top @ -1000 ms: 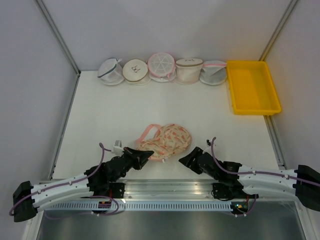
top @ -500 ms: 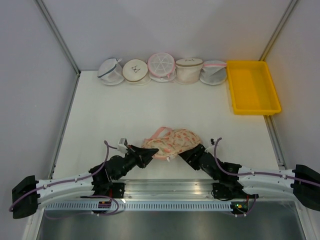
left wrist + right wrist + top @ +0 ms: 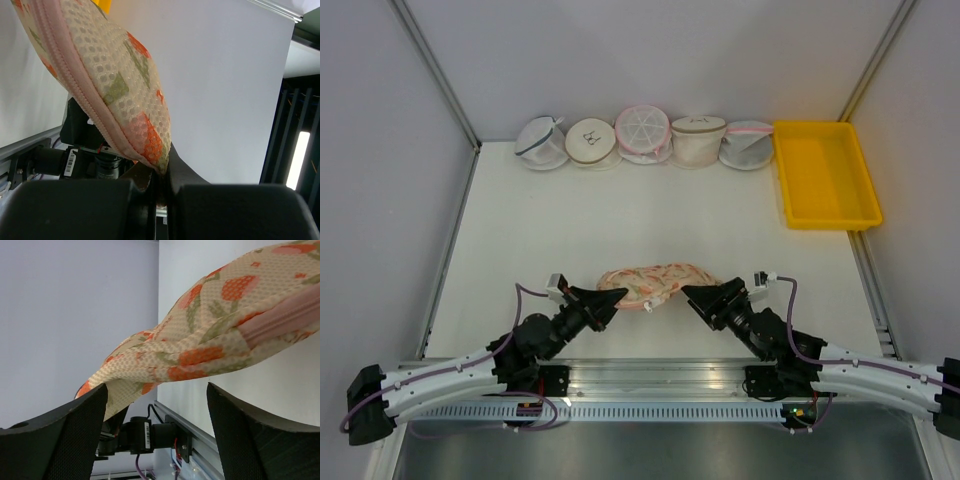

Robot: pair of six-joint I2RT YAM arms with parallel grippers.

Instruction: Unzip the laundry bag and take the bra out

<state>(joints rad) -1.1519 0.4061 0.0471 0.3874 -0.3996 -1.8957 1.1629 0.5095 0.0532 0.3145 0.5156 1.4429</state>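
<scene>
At the near edge of the table (image 3: 570, 220), the laundry bag (image 3: 655, 278) spans between both arms. The left claw (image 3: 611, 301) is pressed together, pinching its left end. The right claw (image 3: 693, 295) is spread wide around its right end, not clamping it.

The laundry bag (image 3: 115, 85) is matt honeycomb-mesh cloth with a smooth pink zipper tape, nipped between the left gripper's (image 3: 161, 180) matt black plastic fingers. The right gripper's (image 3: 157, 400) pads (image 3: 65, 435) are black too, but finely grained.
</scene>
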